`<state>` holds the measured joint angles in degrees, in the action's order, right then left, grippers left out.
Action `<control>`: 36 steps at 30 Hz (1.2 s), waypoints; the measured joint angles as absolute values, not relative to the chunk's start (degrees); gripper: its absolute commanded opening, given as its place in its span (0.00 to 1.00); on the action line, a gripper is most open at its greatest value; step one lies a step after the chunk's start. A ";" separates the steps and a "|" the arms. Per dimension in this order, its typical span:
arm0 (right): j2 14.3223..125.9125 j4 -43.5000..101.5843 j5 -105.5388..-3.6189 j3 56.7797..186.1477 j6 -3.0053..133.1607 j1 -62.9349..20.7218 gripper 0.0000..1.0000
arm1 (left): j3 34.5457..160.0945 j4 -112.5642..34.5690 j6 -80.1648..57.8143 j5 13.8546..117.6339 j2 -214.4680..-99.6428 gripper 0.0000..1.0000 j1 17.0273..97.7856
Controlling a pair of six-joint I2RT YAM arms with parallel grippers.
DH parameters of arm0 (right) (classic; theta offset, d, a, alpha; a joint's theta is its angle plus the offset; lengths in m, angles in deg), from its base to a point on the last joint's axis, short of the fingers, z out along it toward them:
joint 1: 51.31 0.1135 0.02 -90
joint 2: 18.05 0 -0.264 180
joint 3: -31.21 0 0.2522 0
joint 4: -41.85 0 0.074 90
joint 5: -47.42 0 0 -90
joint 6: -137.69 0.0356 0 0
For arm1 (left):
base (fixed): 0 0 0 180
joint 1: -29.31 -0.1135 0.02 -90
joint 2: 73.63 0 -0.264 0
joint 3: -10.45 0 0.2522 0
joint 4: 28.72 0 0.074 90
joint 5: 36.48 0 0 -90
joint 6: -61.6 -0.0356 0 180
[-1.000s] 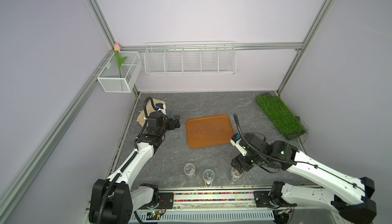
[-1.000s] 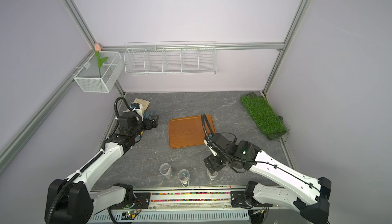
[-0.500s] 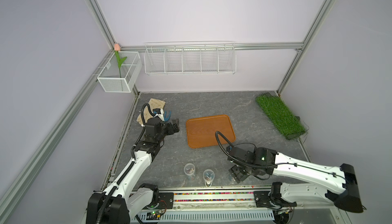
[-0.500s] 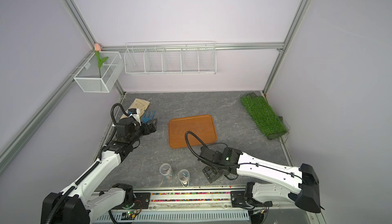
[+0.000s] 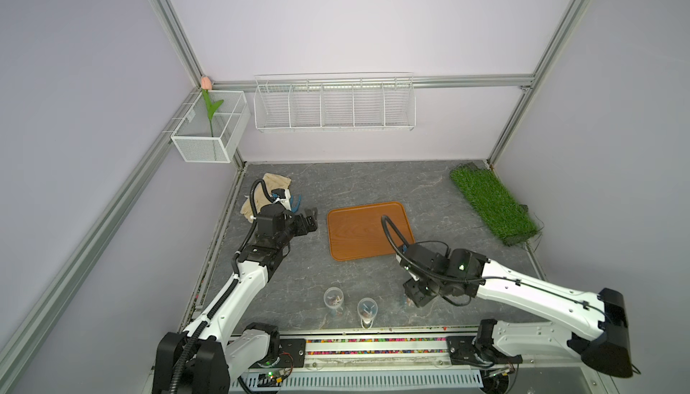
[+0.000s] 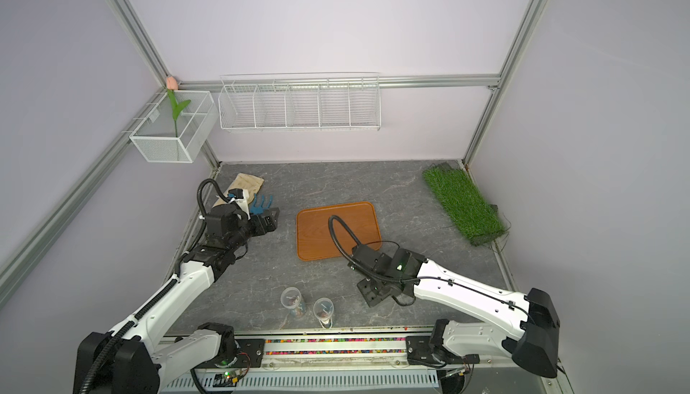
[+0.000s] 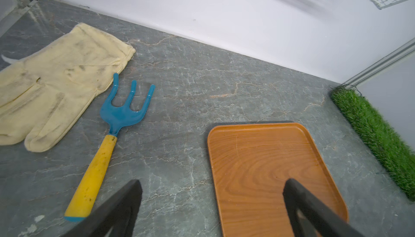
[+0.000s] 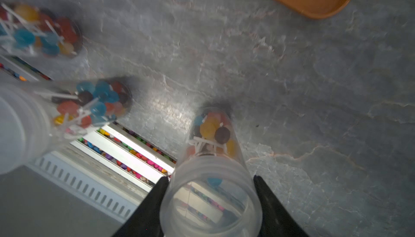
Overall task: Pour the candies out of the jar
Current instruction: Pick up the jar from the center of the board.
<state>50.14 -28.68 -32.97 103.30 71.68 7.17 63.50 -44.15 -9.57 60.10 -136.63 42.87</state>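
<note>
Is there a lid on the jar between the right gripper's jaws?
No, the jar at the right gripper shows an open, uncovered mouth.

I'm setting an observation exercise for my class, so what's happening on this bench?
The right gripper has its jaws either side of a clear jar of candies standing upright; a firm grip isn't clear yet. Two other jars stand beside it. The left gripper hovers open near the empty wooden tray, a rake and a glove.
</note>
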 measured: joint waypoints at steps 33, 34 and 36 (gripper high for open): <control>64.54 -25.14 -73.69 140.26 40.56 -20.04 0.49 | 81.34 -54.75 -40.82 88.39 -140.78 1.00 61.64; 65.00 -25.60 -74.70 140.89 40.03 -20.06 0.49 | 81.82 -55.08 -41.28 89.15 -140.96 1.00 61.89; 66.09 -27.02 -76.75 142.49 38.90 -20.04 0.49 | 83.04 -55.30 -42.29 90.81 -141.37 1.00 62.23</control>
<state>66.09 -27.02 -76.75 142.49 38.90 -20.04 83.04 -55.30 -42.29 90.81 -141.37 62.23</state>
